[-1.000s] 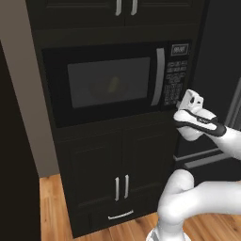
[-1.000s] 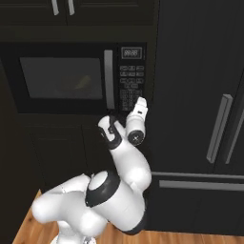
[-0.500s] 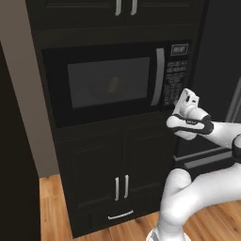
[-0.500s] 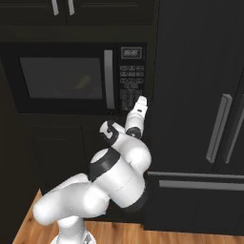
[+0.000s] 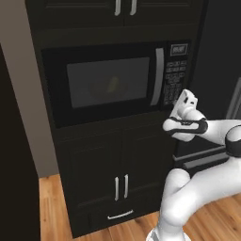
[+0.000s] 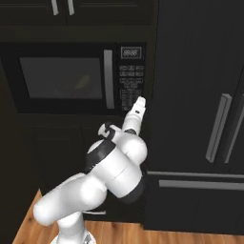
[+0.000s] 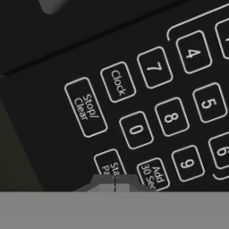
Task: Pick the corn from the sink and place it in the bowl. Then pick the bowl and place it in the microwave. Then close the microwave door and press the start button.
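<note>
The microwave door [image 5: 106, 87] stood closed, the bowl [image 5: 107, 87] dimly visible behind its glass. The tool [image 7: 114, 184], jaws shut and holding nothing, sat at the keypad [image 6: 130, 86] beside the door, over the start button [image 7: 110, 166]. The rigid button likely needed only a light, square press.

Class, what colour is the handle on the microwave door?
Silver; the handle stands out against the black door, clearest in the right base view.

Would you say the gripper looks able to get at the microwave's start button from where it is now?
Probably yes. The shut gripper is pointed at the bottom of the keypad, right at the partly hidden start key. The microwave door is closed, and nothing stands between them.
</note>
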Controlling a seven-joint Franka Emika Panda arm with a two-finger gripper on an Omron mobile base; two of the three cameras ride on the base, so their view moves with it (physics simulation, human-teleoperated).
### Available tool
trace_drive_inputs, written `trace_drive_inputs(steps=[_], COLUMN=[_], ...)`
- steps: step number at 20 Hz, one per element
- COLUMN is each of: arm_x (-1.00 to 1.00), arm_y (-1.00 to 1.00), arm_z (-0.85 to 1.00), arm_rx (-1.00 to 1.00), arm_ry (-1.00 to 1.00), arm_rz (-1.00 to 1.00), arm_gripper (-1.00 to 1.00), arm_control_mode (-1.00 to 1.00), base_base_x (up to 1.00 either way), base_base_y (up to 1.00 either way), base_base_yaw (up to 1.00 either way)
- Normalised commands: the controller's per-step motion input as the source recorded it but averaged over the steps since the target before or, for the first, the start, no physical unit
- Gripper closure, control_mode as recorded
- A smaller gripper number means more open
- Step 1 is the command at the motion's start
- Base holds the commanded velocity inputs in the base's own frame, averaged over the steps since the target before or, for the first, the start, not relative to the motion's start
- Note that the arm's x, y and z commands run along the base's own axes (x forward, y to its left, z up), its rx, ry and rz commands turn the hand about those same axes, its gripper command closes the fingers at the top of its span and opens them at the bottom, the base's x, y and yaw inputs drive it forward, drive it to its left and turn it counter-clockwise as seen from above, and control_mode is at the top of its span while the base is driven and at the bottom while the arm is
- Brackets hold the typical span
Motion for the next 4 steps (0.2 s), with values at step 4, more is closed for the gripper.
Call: trace_drive_inputs(steps=[4], arm_x=[-0.01], arm_y=[-0.10], arm_z=[0.00], arm_rx=[0.03], arm_ry=[0.00], arm_rz=[0.00], arm_gripper=[1.00], arm_control_mode=[-1.00], base_base_x=[0.00], base_base_y=[0.00], base_base_yaw=[0.00])
